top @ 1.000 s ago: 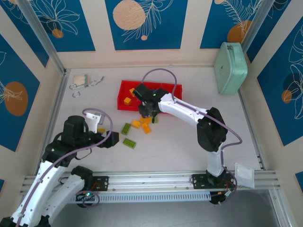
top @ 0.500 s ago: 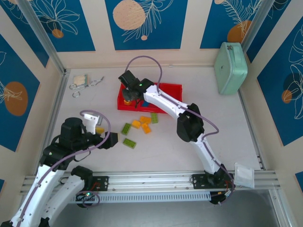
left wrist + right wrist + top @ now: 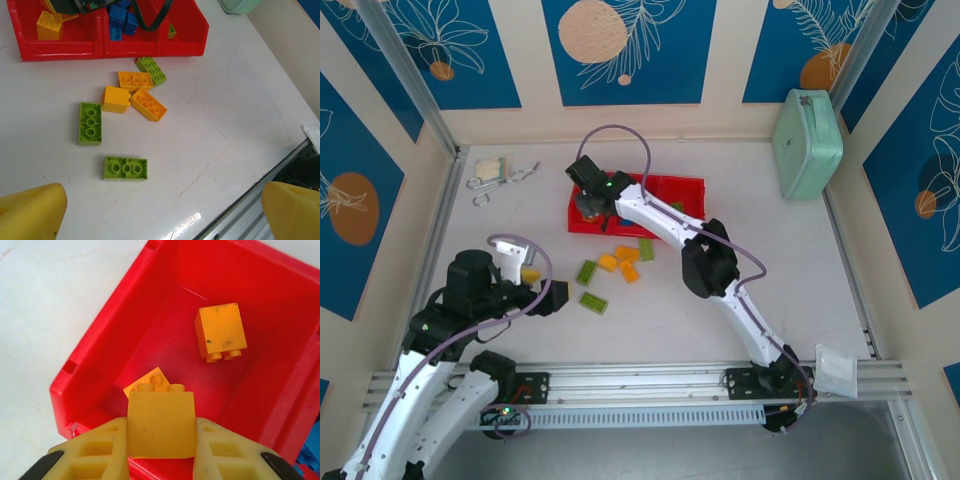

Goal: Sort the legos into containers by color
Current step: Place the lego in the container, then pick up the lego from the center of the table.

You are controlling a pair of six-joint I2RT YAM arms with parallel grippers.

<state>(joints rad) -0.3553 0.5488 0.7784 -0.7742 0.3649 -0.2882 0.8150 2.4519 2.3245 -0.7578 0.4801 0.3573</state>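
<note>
Because the left compartment of the red tray (image 3: 95, 365) is already collecting orange pieces, the right gripper (image 3: 161, 452) is hovering just above it. Its fingers are pinching an orange-yellow brick (image 3: 161, 422) by its sides, so it can drop beside the two orange bricks (image 3: 221, 332) lying inside. The left gripper (image 3: 161, 212) is waiting spread wide and holding nothing over the table (image 3: 225, 125), looking down on the loose green and orange bricks (image 3: 90, 122) in front of the tray.

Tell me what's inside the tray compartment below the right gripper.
Two orange bricks lie in the compartment: one in plain sight, one half hidden behind the brick that the right gripper holds. The floor nearest the camera is covered by that brick.
</note>
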